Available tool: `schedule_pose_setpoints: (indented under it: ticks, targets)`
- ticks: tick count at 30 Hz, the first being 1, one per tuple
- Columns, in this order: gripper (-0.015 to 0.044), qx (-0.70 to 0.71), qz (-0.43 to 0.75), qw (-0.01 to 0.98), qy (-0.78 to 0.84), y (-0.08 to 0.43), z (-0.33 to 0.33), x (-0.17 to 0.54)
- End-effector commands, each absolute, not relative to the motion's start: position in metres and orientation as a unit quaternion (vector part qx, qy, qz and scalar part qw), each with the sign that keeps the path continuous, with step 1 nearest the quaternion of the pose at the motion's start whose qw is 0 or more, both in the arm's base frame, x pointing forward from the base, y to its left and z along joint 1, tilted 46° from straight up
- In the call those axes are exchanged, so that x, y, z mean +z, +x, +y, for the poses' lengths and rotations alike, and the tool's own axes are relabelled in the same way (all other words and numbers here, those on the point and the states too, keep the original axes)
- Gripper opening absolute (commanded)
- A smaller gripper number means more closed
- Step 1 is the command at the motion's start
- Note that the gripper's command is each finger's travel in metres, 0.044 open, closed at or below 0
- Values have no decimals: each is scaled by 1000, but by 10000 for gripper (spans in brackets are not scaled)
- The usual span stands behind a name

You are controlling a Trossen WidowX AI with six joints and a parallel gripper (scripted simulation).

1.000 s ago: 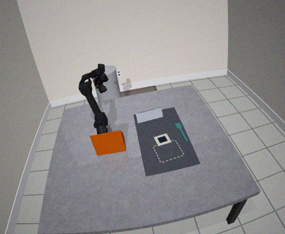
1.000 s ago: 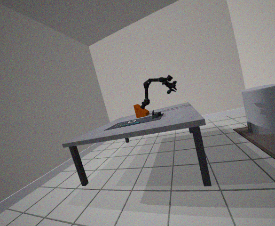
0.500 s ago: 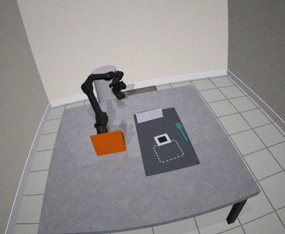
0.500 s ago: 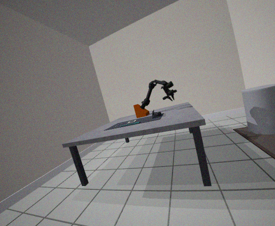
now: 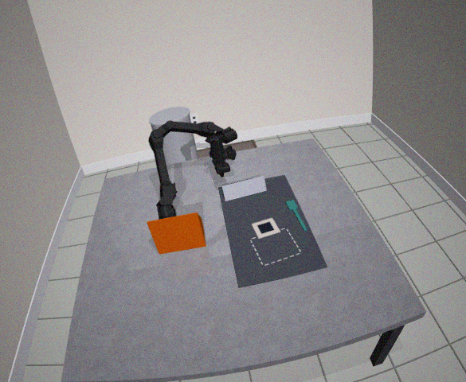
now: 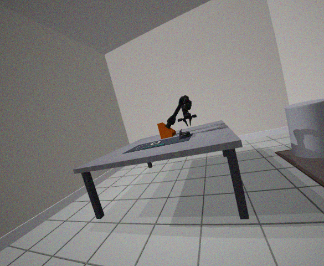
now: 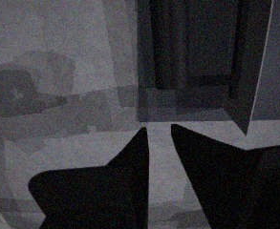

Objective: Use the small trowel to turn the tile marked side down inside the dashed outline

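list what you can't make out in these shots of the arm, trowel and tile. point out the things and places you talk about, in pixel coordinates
- Tile [image 5: 256,231] [image 6: 151,143] underside: face down against the mat in every view that shows it.
- Trowel [image 5: 299,216] [image 6: 157,145] blade thickness: too small in the top and exterior views; not visible in the wrist view.
- Arm's foot: behind the orange block [image 5: 176,233] [image 6: 165,131] in the top view.
- Far table legs: mostly hidden by the tabletop, exterior view.

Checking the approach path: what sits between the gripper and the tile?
Top view: the pale upright panel at the mat's far end, then bare mat up to the tile.
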State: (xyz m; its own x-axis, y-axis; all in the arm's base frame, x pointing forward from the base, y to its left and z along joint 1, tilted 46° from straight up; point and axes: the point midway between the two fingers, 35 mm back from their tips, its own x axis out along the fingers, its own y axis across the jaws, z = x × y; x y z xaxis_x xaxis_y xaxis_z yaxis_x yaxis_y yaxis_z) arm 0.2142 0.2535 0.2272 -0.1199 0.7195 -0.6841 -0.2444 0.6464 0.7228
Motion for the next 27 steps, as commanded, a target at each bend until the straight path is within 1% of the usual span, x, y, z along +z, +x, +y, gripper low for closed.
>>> schedule_pose_setpoints:
  ticks: [1,27]
  targets:
    - [100,373,649,639,181,220,247,222]
    - [100,372,649,638,180,227,236,183]
